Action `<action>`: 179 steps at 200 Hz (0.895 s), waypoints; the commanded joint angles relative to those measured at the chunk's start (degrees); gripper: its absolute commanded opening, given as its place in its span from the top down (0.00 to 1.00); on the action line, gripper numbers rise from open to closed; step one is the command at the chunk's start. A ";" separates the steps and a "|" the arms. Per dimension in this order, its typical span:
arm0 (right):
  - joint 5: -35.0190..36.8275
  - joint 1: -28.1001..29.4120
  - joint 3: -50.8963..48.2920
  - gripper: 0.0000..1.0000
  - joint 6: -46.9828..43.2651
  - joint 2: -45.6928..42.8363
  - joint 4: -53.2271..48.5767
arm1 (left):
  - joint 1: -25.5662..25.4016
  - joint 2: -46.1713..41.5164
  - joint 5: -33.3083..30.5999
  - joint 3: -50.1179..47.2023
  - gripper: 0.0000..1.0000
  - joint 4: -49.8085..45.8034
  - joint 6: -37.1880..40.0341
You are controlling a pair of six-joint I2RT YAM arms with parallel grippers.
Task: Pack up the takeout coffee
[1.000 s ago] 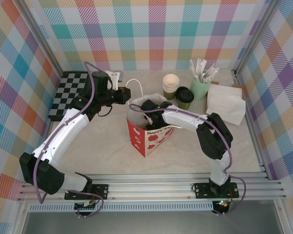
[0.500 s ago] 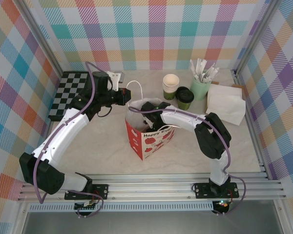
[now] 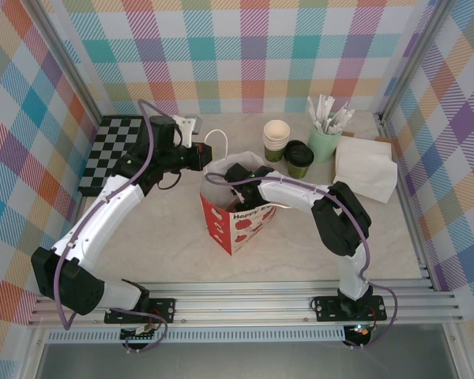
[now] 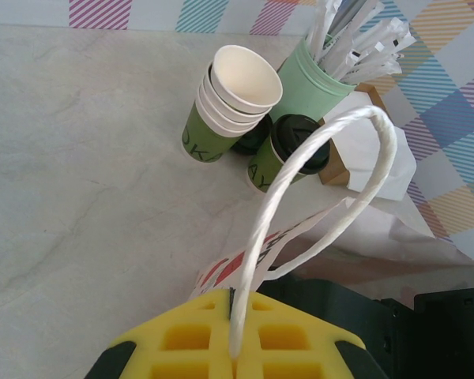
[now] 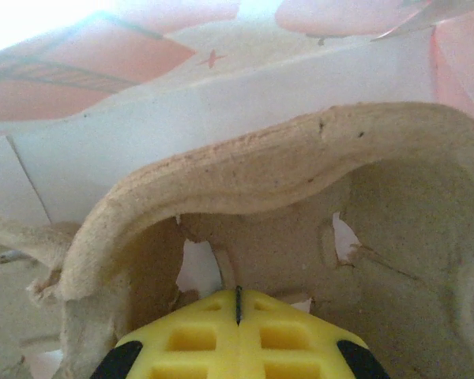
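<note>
find the takeout coffee upright on the table, black lid on, just beside the stack of lidless cups and the mint tumbler of wrapped sticks; same spot as a second ago. note the left gripper clenched on the white cord handle of the paper bag. see the right gripper down inside the bag, yellow fingers pressed together against a pulp cup carrier; cannot tell whether any pulp is pinched. compare with the earlier frame: bag now shifted slightly left and standing narrower, right forearm shifted with it. record napkins and checkerboard unmoved.
</note>
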 commanded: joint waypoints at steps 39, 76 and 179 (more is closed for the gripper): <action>-1.39 0.85 -2.95 0.98 -6.41 -6.14 2.19 | -0.38 0.03 0.69 2.30 1.00 -1.66 1.25; 1.96 0.89 -2.88 0.97 -5.72 -6.57 -3.04 | -0.36 0.70 0.07 3.63 1.00 -2.64 1.60; 1.03 0.89 3.55 0.58 -1.22 -15.65 3.62 | -0.31 1.27 -0.72 3.67 1.00 -2.38 4.82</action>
